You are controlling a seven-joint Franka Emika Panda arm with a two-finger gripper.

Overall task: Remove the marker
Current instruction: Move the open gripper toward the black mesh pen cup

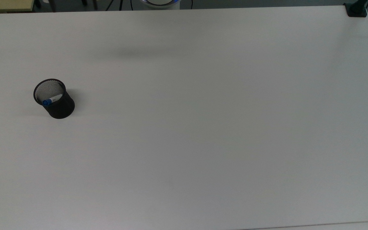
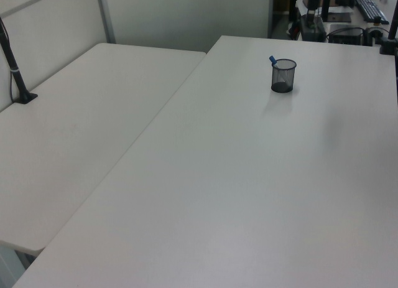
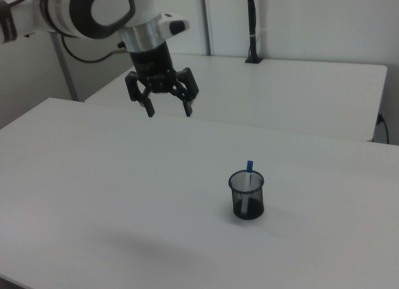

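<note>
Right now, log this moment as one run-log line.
pincer: open, raised above table | marker: upright in mesh cup, untouched | removal: not started

the white table [image 1: 203,127] lies bare all around the black mesh cup [image 1: 57,103]; the marker [image 3: 249,166] pokes above its rim, open air overhead

marker [image 1: 50,101] in cup [image 1: 59,107] | cup on table [image 1: 203,127], top view's left
</note>
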